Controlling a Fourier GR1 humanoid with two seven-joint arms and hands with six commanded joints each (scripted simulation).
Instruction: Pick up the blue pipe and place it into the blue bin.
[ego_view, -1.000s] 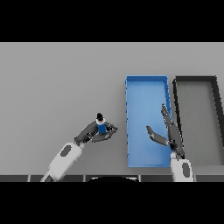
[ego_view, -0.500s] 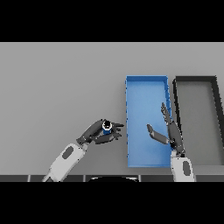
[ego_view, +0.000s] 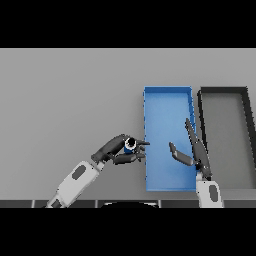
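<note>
Head view: the left hand (ego_view: 116, 151), curled round the one blue pipe (ego_view: 130, 145), has moved right to the blue bin (ego_view: 167, 100) edge. At 3 o'clock, the right hand (ego_view: 192, 152) stays flat and open over that bin, with one black bin (ego_view: 225, 93) beside it.

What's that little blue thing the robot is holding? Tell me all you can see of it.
It is the blue pipe, a short tube seen end-on, so its black end piece in a white collar faces the camera. The left robot hand curls its dark fingers and thumb round it, hiding most of its body. It sits just left of the blue bin's left wall, outside it.
</note>
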